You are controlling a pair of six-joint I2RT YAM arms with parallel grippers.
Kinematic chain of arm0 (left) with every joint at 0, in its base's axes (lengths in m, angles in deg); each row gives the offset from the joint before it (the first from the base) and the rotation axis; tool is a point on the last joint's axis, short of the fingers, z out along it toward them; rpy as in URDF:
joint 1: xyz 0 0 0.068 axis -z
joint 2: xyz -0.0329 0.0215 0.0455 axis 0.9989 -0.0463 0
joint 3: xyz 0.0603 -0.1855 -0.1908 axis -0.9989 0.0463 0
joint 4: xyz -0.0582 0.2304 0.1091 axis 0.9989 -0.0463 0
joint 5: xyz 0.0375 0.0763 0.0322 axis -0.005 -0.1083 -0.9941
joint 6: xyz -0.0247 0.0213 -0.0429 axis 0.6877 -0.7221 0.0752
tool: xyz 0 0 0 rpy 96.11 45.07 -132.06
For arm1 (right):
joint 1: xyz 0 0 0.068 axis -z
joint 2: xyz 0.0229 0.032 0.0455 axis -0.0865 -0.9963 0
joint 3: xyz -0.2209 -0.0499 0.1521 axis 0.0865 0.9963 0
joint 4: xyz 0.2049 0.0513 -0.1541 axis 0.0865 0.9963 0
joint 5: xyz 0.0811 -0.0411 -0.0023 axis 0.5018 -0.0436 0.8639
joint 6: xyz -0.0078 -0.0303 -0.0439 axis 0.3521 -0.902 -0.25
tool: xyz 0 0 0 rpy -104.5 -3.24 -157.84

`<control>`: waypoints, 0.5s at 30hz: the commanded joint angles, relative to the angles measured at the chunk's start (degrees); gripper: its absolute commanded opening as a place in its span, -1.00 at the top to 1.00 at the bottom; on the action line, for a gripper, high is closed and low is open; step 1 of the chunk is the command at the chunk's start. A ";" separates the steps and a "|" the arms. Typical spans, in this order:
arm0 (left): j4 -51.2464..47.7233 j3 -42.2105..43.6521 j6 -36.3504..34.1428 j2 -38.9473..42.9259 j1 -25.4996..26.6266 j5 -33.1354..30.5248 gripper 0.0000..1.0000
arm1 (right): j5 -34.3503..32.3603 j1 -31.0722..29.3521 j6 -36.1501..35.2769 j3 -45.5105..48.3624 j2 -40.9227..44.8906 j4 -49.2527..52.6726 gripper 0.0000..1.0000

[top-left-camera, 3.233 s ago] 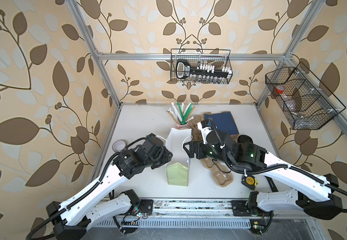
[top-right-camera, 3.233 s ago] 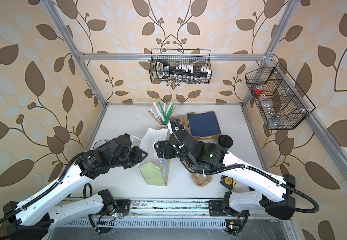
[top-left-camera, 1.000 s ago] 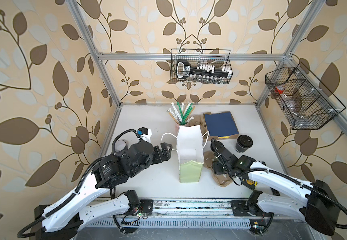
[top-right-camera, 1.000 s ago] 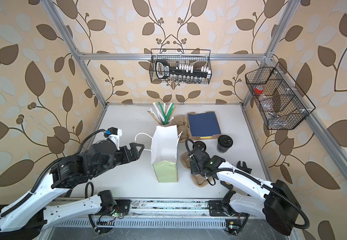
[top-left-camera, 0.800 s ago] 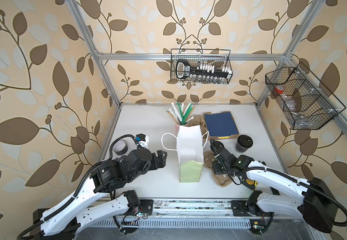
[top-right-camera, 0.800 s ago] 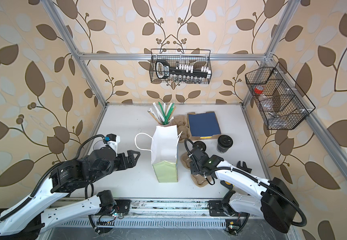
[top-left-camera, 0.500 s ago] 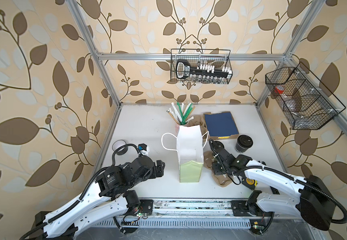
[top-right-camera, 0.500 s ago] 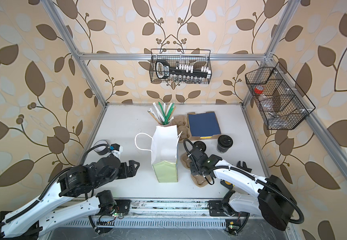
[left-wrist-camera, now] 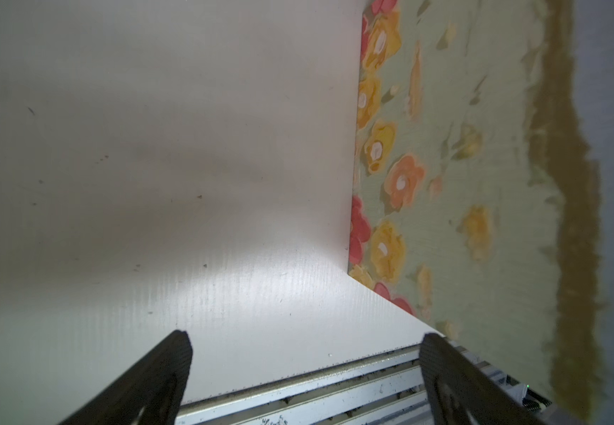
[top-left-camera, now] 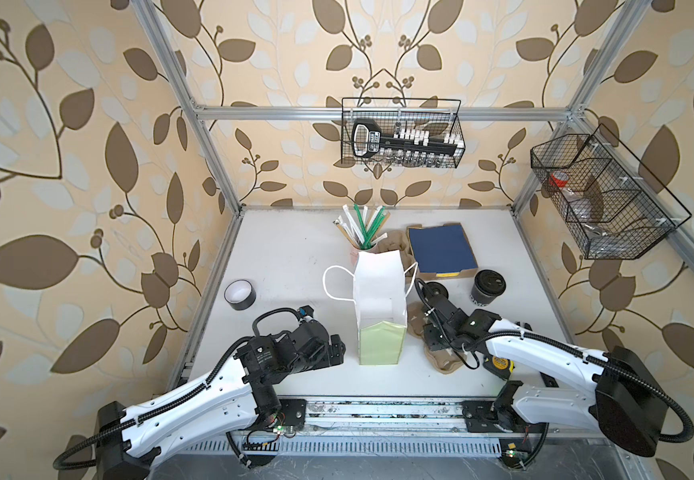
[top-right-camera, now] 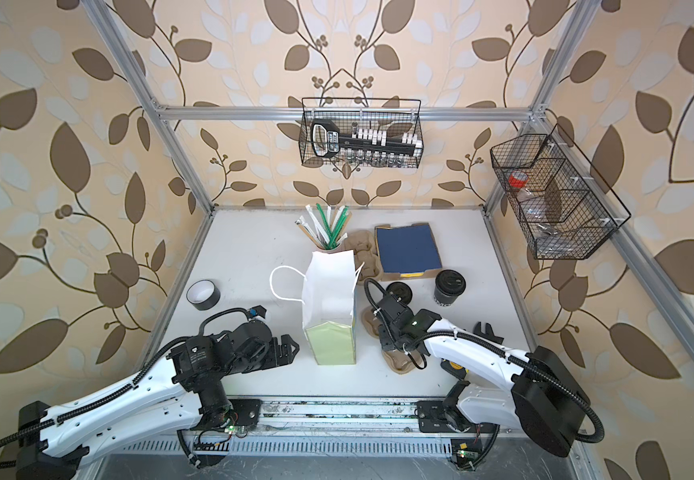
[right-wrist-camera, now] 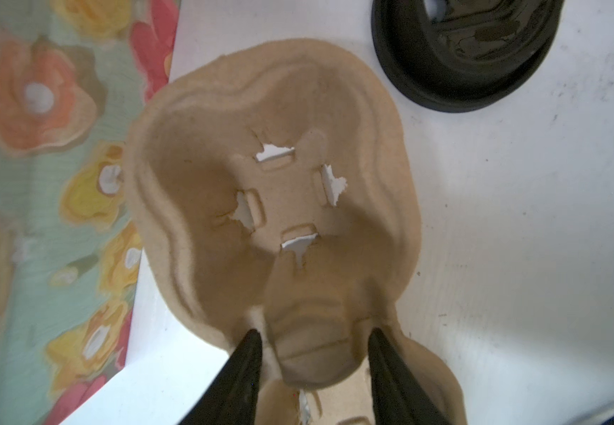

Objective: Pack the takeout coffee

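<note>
The takeout coffee, a black lidded cup with white lettering, stands upright on the table right of the paper bag. The bag stands upright and open, white inside, green and floral outside. A brown pulp cup carrier lies empty between bag and cup. My right gripper points down at the carrier, its fingers astride the middle ridge with small gaps. My left gripper stands wide open and empty near the table's front edge, left of the bag.
A flat black lid lies beside the carrier. Behind the bag are a cup of straws, more carriers and a blue-topped box. A tape roll sits far left, a yellow tape measure under my right arm.
My left arm has drawn back from the bag toward the front left, and opened wide. My right gripper's jaws have narrowed around the carrier's ridge. The bag now stands upright by itself.
</note>
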 commanded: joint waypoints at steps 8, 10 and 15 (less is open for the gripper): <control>10.69 2.56 5.03 -10.14 0.36 4.82 -0.98 | -0.71 0.33 -0.67 0.32 0.74 -0.01 0.08; 11.43 2.77 5.27 -10.98 0.36 4.92 -0.98 | -0.73 0.42 -0.61 0.45 1.09 -0.01 0.09; 14.11 4.23 6.09 -12.75 0.29 5.10 -0.98 | -0.91 0.47 -0.22 0.51 2.17 0.40 0.09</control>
